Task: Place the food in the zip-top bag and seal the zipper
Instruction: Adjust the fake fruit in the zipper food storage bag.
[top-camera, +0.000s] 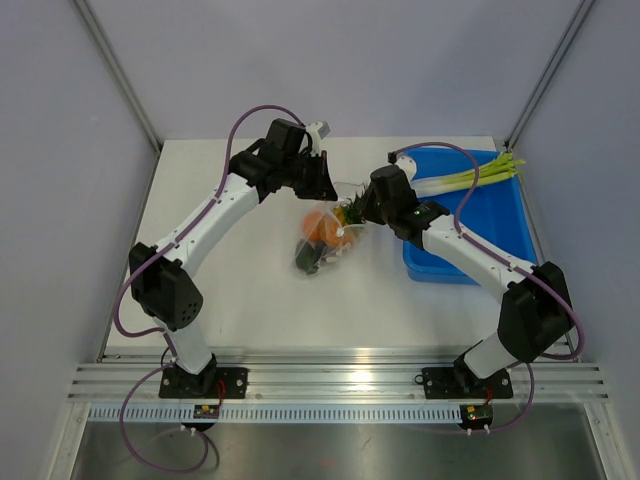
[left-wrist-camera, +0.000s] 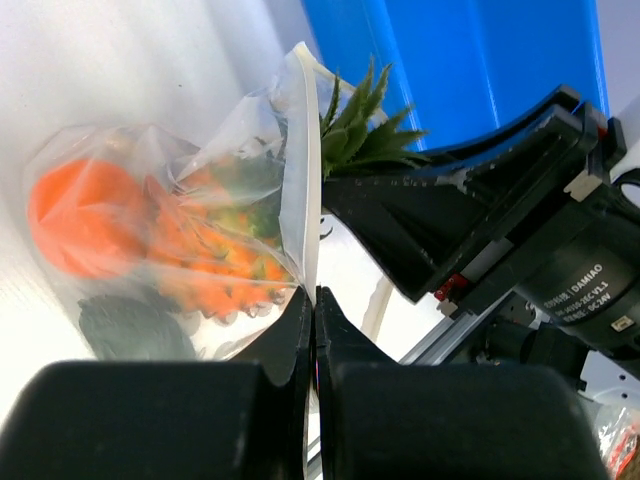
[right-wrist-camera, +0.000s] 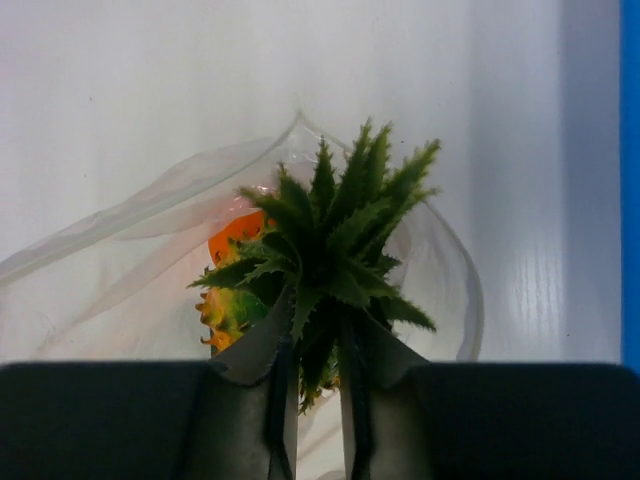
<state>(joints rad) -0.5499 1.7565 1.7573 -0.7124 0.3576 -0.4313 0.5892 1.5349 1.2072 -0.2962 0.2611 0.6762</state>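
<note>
- Zip-top bag (top-camera: 318, 245) is held up by its mouth edge mid-worktop (top-camera: 230, 290), btwn the two arms, mouth toward the right one.
- left hand (left-wrist-camera: 315, 325): fingers pressed together, pinching the bag's mouth edge. The film runs straight into the seam btwn them.
- right hand (right-wrist-camera: 315, 400): fingers narrow-set, pinching the lower crown leaves of the pineapple (right-wrist-camera: 330, 240). Fingertips are part-covered by leaves, so exact contact is hard to read.
- Pineapple body is inside the bag, w/ the green crown poking out thru the gaping mouth. In the right wrist view the leaves hide most of the body; only an orange-yellow patch shows.
- zipper (left-wrist-camera: 293, 170): pale strip along the mouth edge, not closed. Its far run is too clear to trace.
- Also in the bag: a round orange piece (left-wrist-camera: 80, 215) at the closed end and a dark piece (left-wrist-camera: 130, 325) beside it. The dark one is blurred by crinkled film & partly cut off by the hand, so can't tell how many there are.
- Overhead view: the right hand's fingertips are hidden under its wrist, and the bag outline is barely vis. on the pale worktop.
- Left arm reaches fwd, elbow bent, wrist turned inward, hand at the bag's far side.
- Right arm reaches fwd & left past the near corner of the blue bin (top-camera: 490, 230), hand aimed at the bag mouth.
- Bin sits right of the bag, apart from it. Long green stalks (top-camera: 480, 175) lie across its far part, tips past the right rim.
</note>
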